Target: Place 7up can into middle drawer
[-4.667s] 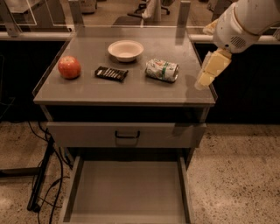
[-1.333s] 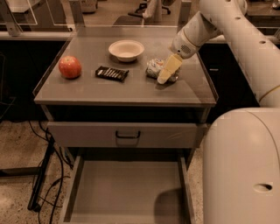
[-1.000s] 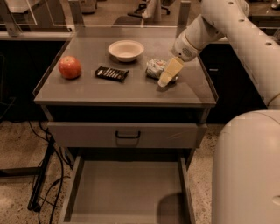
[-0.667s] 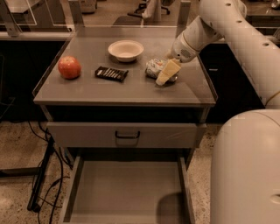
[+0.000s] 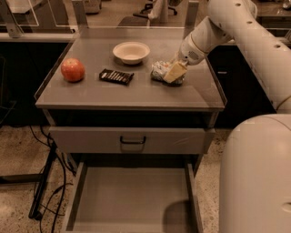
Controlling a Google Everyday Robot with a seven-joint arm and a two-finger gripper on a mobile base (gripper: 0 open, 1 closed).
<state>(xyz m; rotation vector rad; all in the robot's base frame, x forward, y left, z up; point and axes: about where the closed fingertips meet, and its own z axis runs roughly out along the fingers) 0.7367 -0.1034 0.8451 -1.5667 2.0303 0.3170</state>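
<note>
Looks like a lab or office test area: speckled terrazzo floor (image 5: 18,150), loose black cables (image 5: 45,193) beside a grey metal table (image 5: 91,93), swivel-chair base (image 5: 157,5) and glass partition (image 5: 27,13) behind. White robot arm (image 5: 254,41), tool (image 5: 175,72) at the 7up can (image 5: 159,70) on the table.

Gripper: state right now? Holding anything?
Gripper: at the 7up can on the tabletop; whether it is open, closed or gripping the can cannot be told.

Table (image 5: 91,94) carries apple (image 5: 72,69), snack bar (image 5: 116,76), bowl (image 5: 131,52), 7up can (image 5: 158,71); jaws at can.
</note>
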